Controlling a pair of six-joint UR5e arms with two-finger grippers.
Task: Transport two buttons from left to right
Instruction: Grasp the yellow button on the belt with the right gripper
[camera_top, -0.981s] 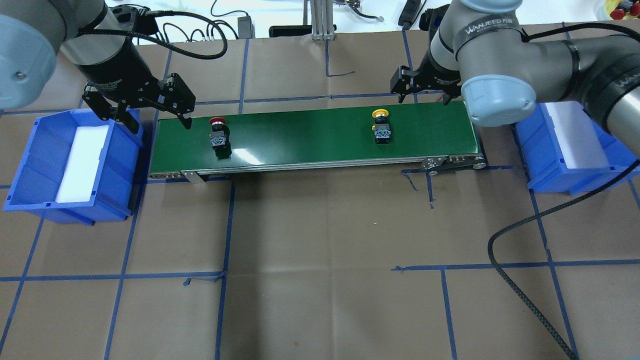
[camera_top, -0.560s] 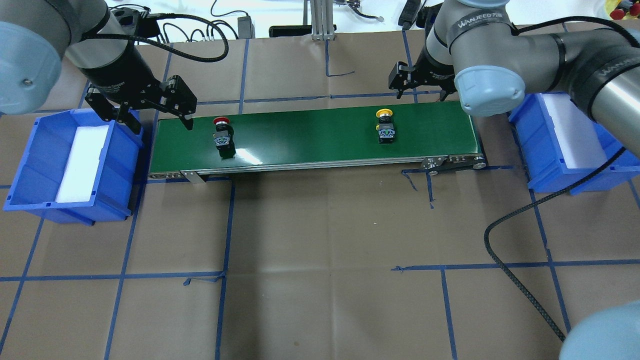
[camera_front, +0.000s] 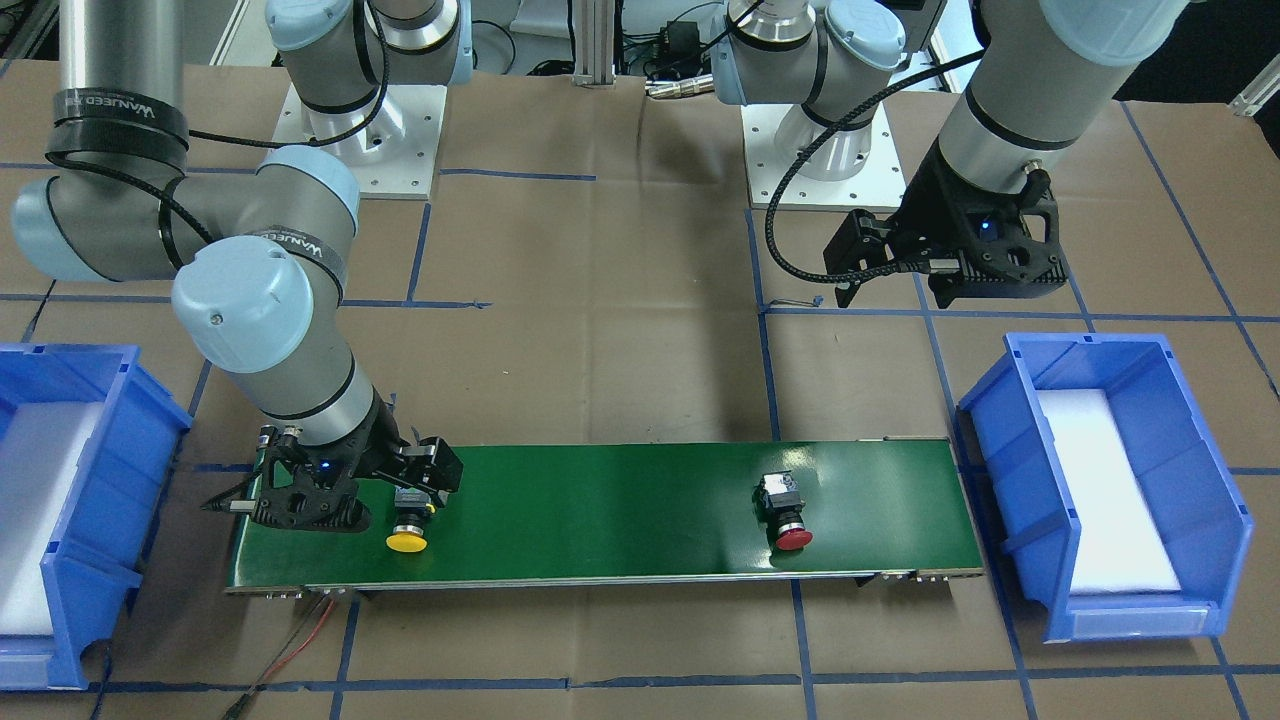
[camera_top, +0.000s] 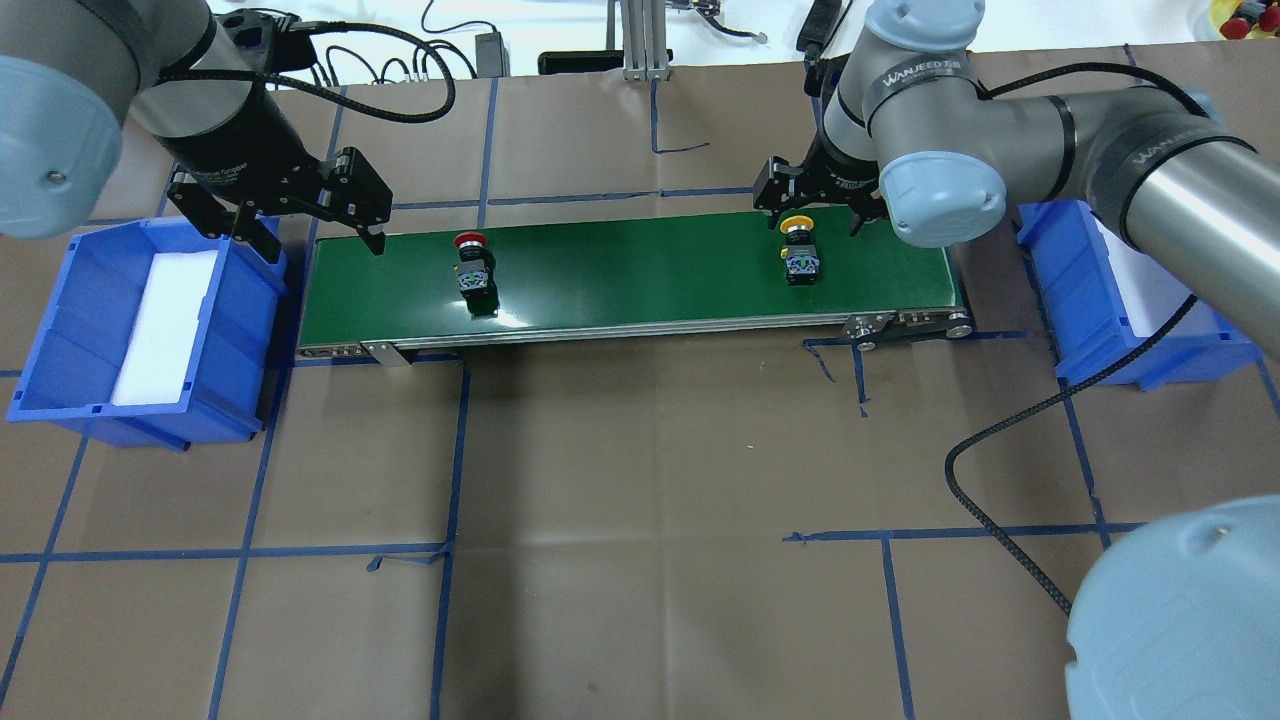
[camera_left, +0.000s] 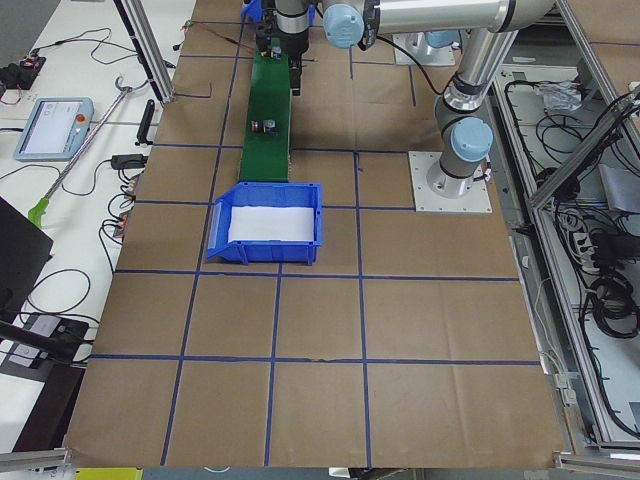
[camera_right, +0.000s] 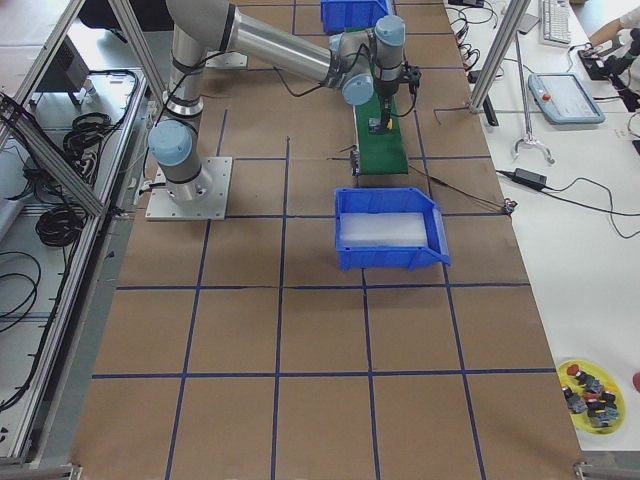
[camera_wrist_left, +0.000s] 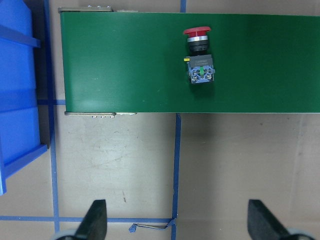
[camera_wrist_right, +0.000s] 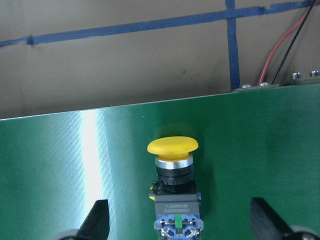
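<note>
- While yellow button (camera_top: 800, 250) lies near belt's (camera_top: 640, 270) right end, right hand (camera_wrist_right: 182, 225) hovers over it, fingers (camera_wrist_right: 97, 220) apart.
- Red button (camera_top: 473, 265) farther left; left hand (camera_wrist_left: 177, 222) also spread.
- Stiff, light (prob. plastic): grip the barrel (camera_wrist_right: 173, 176).

**Robotics laboratory cell.** Two industrial arms (camera_front: 260, 320) on bolted base plates (camera_left: 425, 195) stand at a worktop (camera_top: 640, 450) papered brown and gridded with blue tape. Around them are aluminium framing (camera_top: 640, 45), loose cabling (camera_left: 600, 290), a teach pendant (camera_right: 565, 98) on a side bench, a small green conveyor (camera_top: 630, 270) and blue bins (camera_top: 70, 320).
</note>
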